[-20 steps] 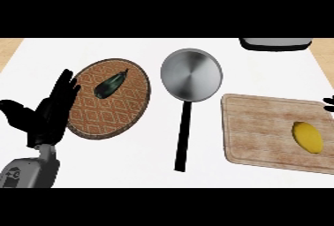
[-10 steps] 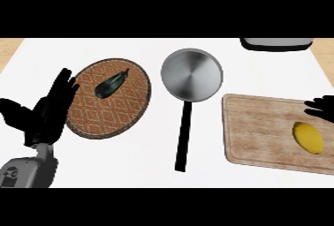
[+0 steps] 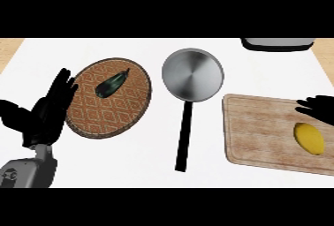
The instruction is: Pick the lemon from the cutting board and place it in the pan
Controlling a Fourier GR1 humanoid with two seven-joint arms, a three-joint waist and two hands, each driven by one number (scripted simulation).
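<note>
Just below my right hand (image 3: 318, 108), the oval yellow lemon (image 3: 309, 138) lies on the pale rectangular wooden cutting board (image 3: 261, 132), close to the fingers but not gripped. Compared with half a second ago, that hand has come further in from the right edge and now hangs over the board's upper right corner, fingers spread and holding nothing. Well to its left, off the board, sits the round steel pan with its long black handle (image 3: 192, 74). My left hand (image 3: 46, 114) rests open, fingers up, unchanged, beside the round brown patterned plate (image 3: 130, 114).
</note>
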